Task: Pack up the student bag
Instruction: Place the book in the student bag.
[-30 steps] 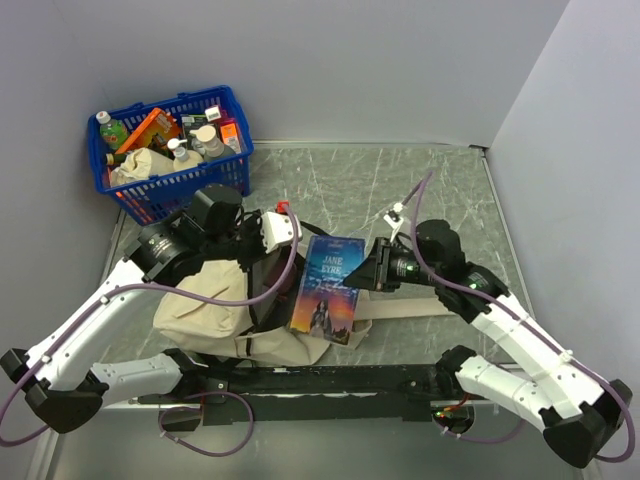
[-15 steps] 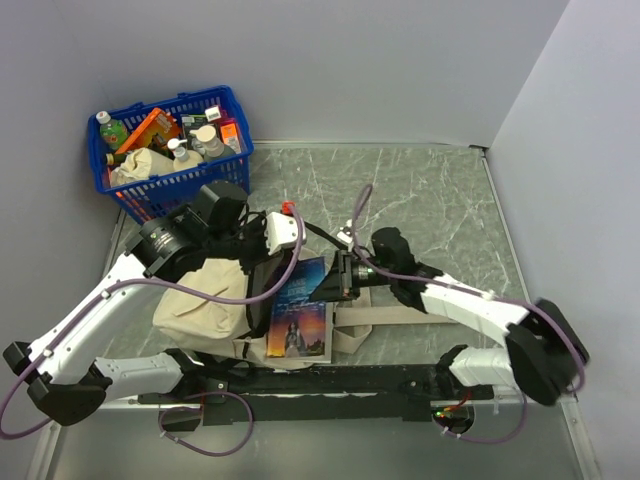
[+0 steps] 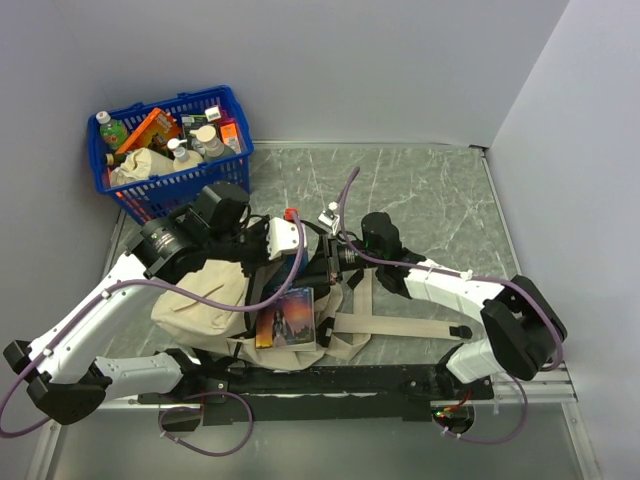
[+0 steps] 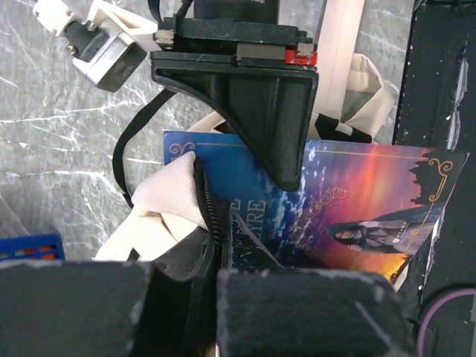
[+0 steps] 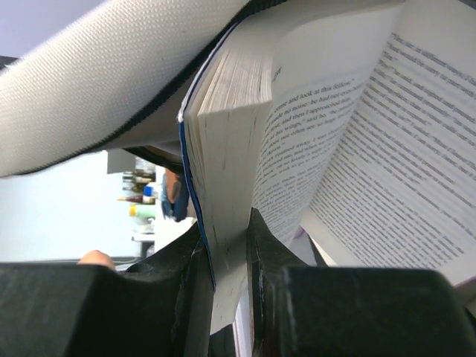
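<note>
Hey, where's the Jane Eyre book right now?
Low in the top view, just left of centre: the Jane Eyre book lies partly inside the student bag's mouth, pinched at its right edge by the right gripper.

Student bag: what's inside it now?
The Jane Eyre book is partway in the student bag, its title end under the zipper rim, the rest sticking out. Deeper inside is hidden by fabric and book.
</note>
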Controlling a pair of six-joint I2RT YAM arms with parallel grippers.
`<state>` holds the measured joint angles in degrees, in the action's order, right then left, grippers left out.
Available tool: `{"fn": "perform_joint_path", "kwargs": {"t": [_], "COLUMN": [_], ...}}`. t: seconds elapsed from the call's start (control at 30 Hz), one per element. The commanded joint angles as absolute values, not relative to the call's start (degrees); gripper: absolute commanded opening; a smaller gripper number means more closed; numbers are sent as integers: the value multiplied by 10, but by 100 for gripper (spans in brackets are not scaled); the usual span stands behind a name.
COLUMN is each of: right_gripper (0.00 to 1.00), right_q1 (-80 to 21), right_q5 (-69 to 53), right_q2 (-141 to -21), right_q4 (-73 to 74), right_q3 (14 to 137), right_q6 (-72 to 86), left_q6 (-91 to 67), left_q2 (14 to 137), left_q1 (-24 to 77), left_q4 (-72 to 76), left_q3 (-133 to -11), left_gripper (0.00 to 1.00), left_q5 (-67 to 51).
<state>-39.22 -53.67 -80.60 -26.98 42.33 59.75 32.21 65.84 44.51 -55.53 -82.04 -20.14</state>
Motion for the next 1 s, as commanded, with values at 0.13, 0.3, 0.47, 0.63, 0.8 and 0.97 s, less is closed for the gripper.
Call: {"fn": "perform_joint_path", "kwargs": {"t": [0.13, 0.3, 0.47, 0.63, 0.8, 0.97], "right_gripper": [0, 0, 0, 0, 0, 0], "right_q1": [-364, -348, -335, -300, -342, -444], "right_q5": [-481, -415, -417, -377, -330, -287], "right_q2": [-951, -1054, -1033, -1026, -1051, -1058], "right_q4": [-727, -869, -841, -911, -869, -731], "right_q3": [481, 510, 517, 481, 524, 563], "right_q6": [786, 874, 843, 877, 876, 798], "left_q6": [326, 334, 352, 356, 345, 313], "left_q2": [664, 666, 662, 654, 649, 649], "left_q1": [454, 456, 460, 461, 461, 461], "left_q4": [-518, -547, -570, -570, -550, -498], "left_q3": [-885, -896, -886, -873, -869, -866], "left_gripper": [1, 1, 1, 1, 1, 1], "left_q5": [-277, -287, -301, -304, -297, -285]}}
